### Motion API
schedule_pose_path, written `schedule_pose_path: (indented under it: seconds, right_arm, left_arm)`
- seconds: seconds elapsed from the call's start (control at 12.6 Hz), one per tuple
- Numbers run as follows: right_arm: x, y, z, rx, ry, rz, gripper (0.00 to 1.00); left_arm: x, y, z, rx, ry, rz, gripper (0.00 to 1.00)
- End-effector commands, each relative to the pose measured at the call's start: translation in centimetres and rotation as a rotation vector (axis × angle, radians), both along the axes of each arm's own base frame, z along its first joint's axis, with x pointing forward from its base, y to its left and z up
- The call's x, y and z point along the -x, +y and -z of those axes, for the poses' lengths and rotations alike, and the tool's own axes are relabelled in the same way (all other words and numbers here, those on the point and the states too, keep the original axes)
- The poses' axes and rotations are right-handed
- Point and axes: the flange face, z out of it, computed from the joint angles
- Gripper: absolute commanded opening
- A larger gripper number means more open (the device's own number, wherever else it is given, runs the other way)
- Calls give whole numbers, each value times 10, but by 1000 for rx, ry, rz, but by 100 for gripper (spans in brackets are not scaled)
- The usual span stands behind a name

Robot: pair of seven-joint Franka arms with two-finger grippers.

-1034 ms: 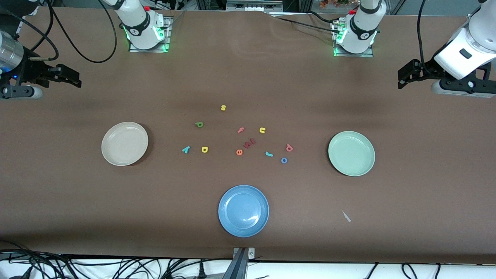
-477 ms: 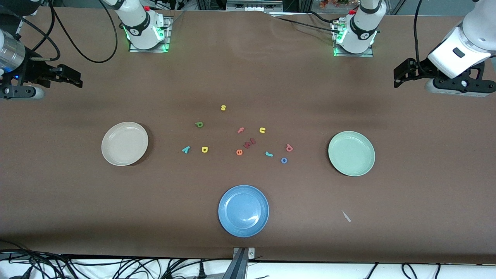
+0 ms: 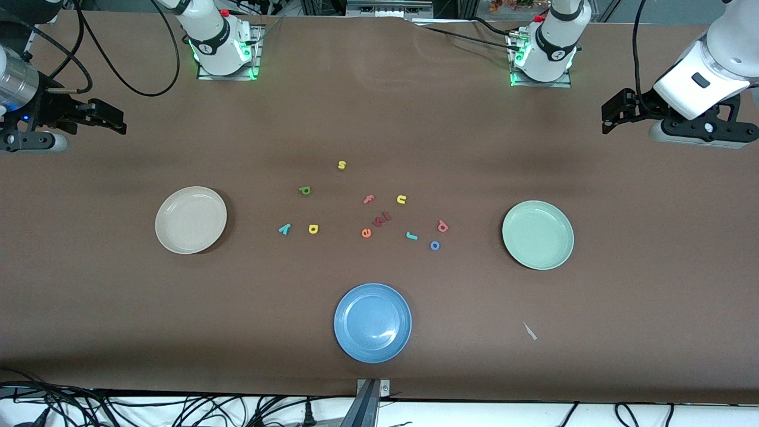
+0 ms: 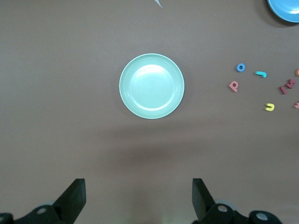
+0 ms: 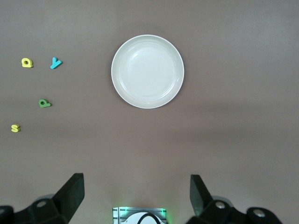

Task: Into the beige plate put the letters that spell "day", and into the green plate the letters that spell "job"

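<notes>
Hanging wide open and empty, the left claw [image 3: 606,112] sits high over bare brown table [image 3: 379,356] at the left arm's end, its two dark fingers [image 4: 74,196] spread far apart in the left wrist view and touching nothing. The right claw [image 3: 118,121] is likewise spread wide and empty over the right arm's end of the table, its fingers [image 5: 72,193] well apart in the right wrist view. The round pale mint-green plate [image 3: 538,235] lies empty on the table, well apart from the left claw and nearer to the front camera than it. The round cream-beige plate [image 3: 191,220] lies empty toward the right arm's end, well apart from the right claw. Between the two plates the small foam letters are scattered flat on the table: the green d [image 3: 305,190], the yellow a [image 3: 313,228] and the teal y [image 3: 285,229] toward the beige plate; the salmon-pink b [image 3: 442,226], the blue ring o [image 3: 434,245] and the teal-blue hook-shaped j [image 3: 411,236] toward the green plate. Among them lie a yellow s [image 3: 341,165], a yellow u [image 3: 401,200], a pink f [image 3: 368,199] and an orange e [image 3: 366,233]. A round blue plate [image 3: 372,322] lies nearest the front camera.
</notes>
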Motion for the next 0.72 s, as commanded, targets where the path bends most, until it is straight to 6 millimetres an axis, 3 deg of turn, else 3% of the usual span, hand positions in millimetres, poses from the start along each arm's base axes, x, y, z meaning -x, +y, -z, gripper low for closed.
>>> schedule_pose_path:
  seconds: [0.0, 0.64]
  right_arm:
    - [-1, 1, -2, 21, 0, 3, 100]
    - [0, 2, -2, 21, 5, 3, 100]
  left_arm:
    - [4, -6, -9, -9, -1, 0, 100]
    - [5, -5, -8, -12, 9, -2, 100]
